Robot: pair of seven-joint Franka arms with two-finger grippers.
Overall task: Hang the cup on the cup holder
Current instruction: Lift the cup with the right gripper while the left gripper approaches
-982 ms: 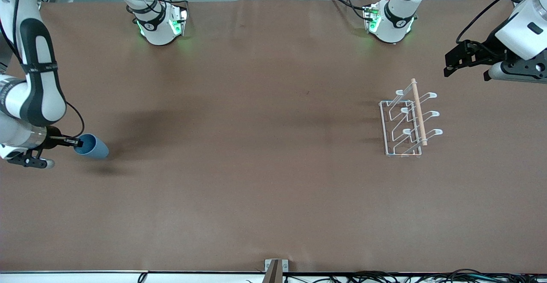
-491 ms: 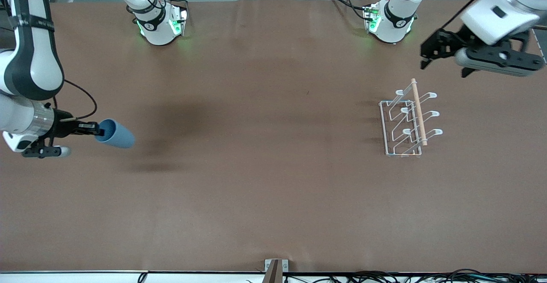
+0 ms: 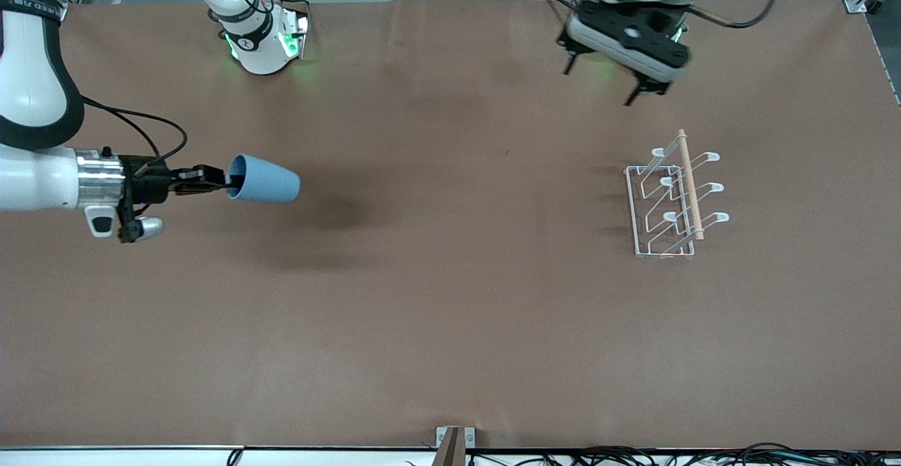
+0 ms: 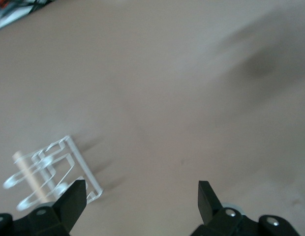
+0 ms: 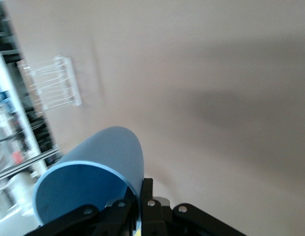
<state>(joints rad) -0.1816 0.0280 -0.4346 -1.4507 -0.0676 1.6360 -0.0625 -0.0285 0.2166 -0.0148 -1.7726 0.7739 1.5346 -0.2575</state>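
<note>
As its rim sits pinched, cup [image 3: 264, 179] juts past right gripper [image 3: 224, 179]

one cup [image 3: 264, 179], one cup holder [image 3: 672, 198], two pincers

Robot lab: bolted arm bases [image 3: 264, 43], cable clutter [image 3: 704, 457].

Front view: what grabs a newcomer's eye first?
The light-blue cup, pinched by its rim in the right end effector, carried on its side above the table's right-arm end. Next, the white wire cup holder at the left-arm end, with the open left end effector hovering high above the table.
</note>
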